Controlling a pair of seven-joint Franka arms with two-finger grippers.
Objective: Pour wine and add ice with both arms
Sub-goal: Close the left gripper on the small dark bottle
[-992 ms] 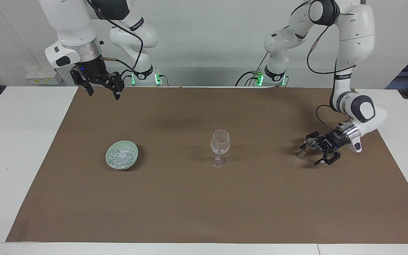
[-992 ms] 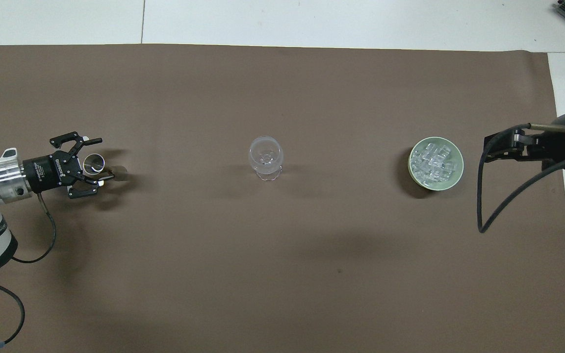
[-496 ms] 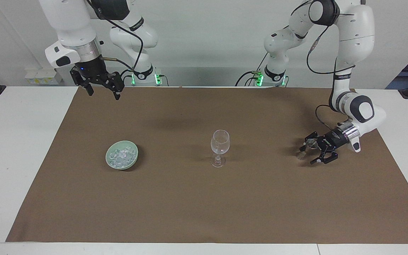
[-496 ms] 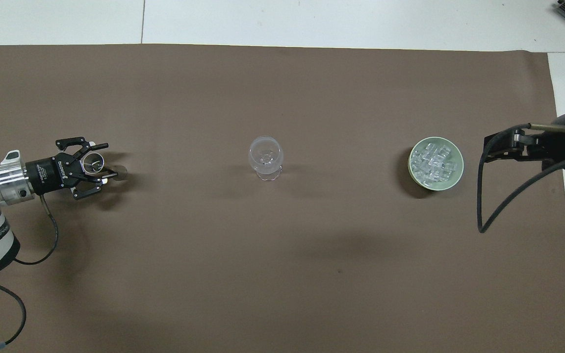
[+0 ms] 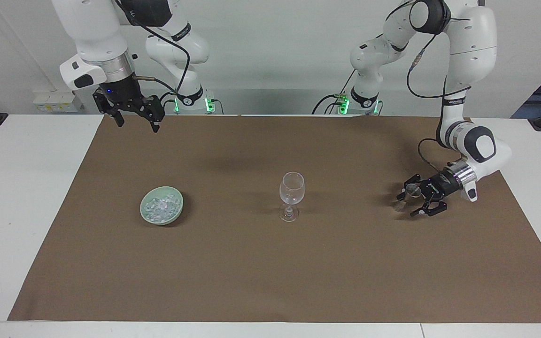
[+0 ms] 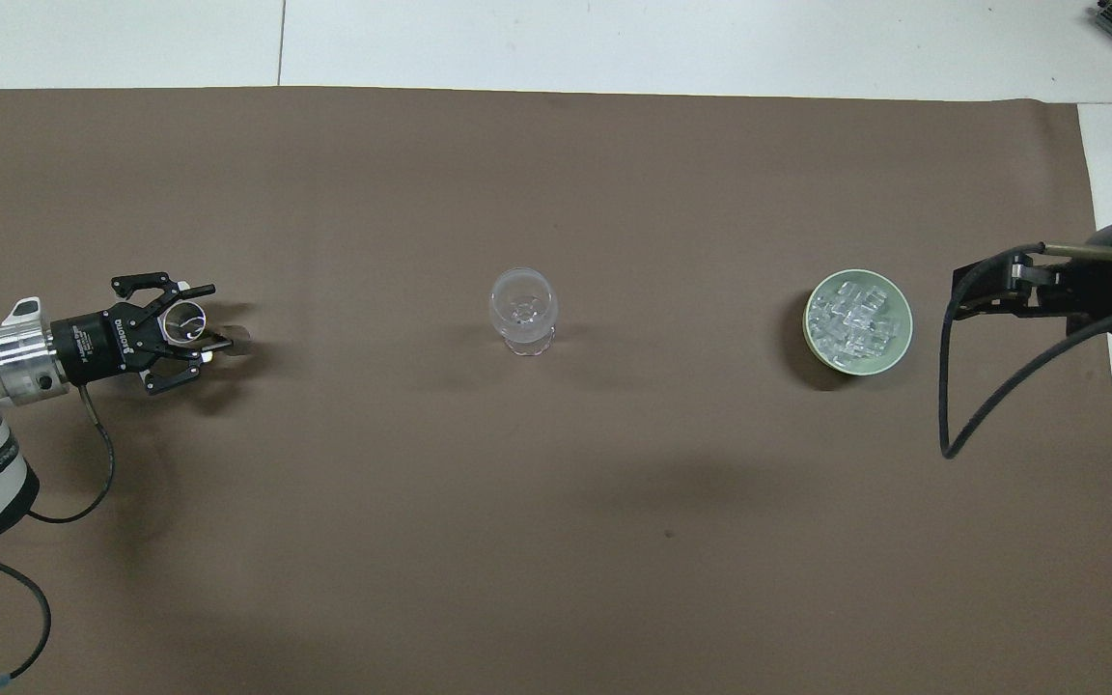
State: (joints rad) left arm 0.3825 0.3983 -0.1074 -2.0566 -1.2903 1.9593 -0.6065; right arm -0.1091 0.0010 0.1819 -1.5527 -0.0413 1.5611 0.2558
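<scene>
Gripping a small cup point(image 6: 185, 322) with left gripper point(image 6: 197, 323) fingers, beside the wine glass point(image 5: 291, 194); next lift, pour. Right gripper point(image 5: 136, 121) waits open, above bench.

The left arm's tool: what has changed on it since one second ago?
The left tool has narrowed its fingers around the small clear cup; a firm hold is not certain. The wine glass, ice bowl and waiting right tool stayed.
</scene>
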